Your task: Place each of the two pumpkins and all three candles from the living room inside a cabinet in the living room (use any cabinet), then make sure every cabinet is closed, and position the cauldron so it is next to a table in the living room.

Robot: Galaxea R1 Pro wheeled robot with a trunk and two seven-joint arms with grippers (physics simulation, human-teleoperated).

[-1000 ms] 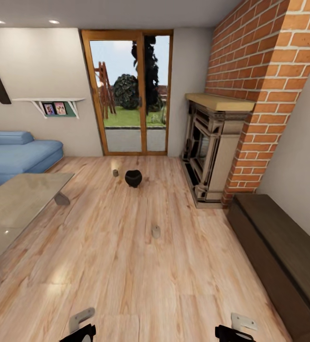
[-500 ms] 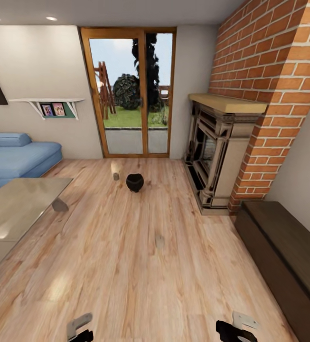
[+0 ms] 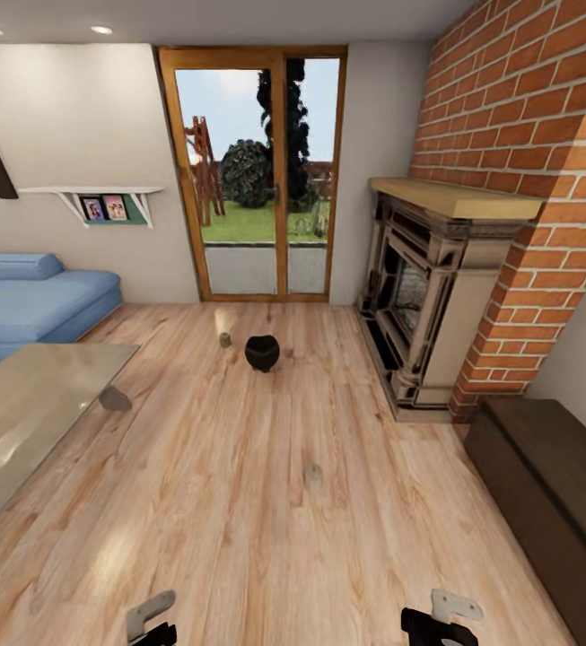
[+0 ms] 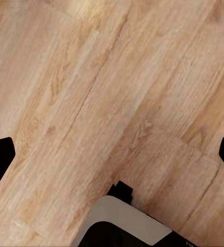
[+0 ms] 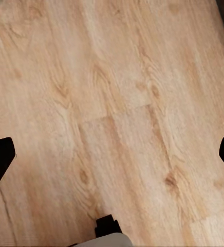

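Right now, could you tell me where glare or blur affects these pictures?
Head view: ceiling light glares off the glossy coffee table and sheens the floor; the nearer candle looks soft and smeared. Both wrist views: floor planks, grain soft and slightly smeared, with a bright patch of glare at the top of the left one.

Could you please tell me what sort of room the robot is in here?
Most likely a home living room: a blue sofa beside a low coffee table, a red-brick fireplace, and wood-framed glass doors to a garden.

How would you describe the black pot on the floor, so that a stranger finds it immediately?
Start at the wood-framed glass doors. On the plank floor just before them stands the cauldron. Unlike the small beige candle beside it, it is black and round-bellied.
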